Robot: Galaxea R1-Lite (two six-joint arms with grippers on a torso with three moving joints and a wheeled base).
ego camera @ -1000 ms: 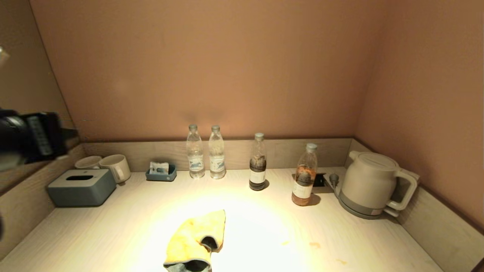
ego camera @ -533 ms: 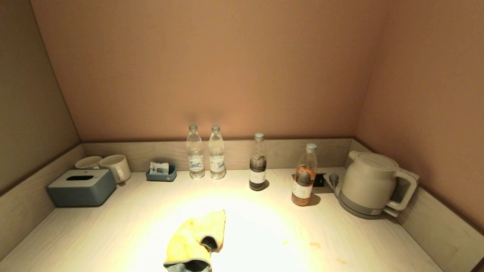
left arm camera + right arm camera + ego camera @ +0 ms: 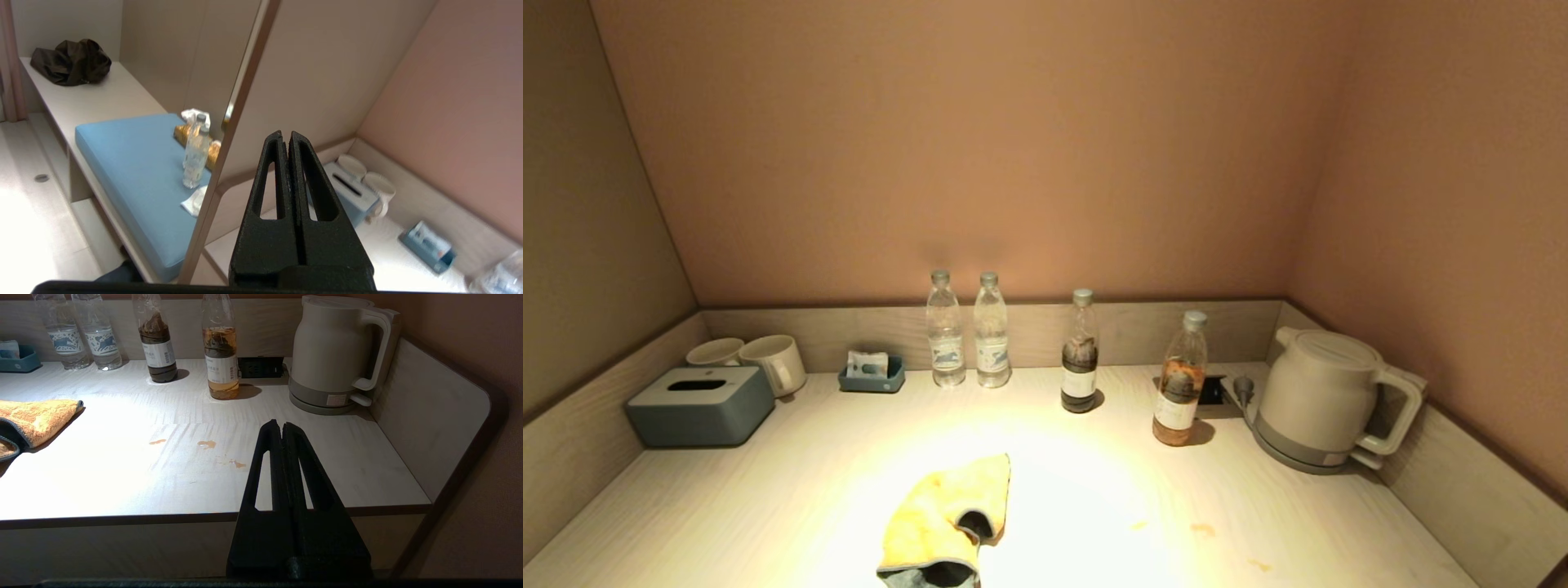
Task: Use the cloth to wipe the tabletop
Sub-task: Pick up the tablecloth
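The cloth (image 3: 943, 518) lies crumpled on the tabletop (image 3: 768, 498) at the front centre, orange-yellow with its dark grey underside folded up; it also shows in the right wrist view (image 3: 34, 416). Small orange stains (image 3: 1202, 529) mark the tabletop to the cloth's right, also in the right wrist view (image 3: 206, 444). My left gripper (image 3: 286, 134) is shut and empty, held off the counter's left end, outside the head view. My right gripper (image 3: 282, 424) is shut and empty, in front of the counter's front edge at the right, outside the head view.
Along the back stand two water bottles (image 3: 968, 331), a dark-drink bottle (image 3: 1080, 353), an amber-drink bottle (image 3: 1180, 382) and a kettle (image 3: 1327, 400) at the right. A grey-blue tissue box (image 3: 698, 406), two cups (image 3: 768, 359) and a small blue tray (image 3: 872, 374) sit at the left.
My left arm, seen at the head view's left edge a second ago, has moved out of that view. The cloth and the other objects have not moved.
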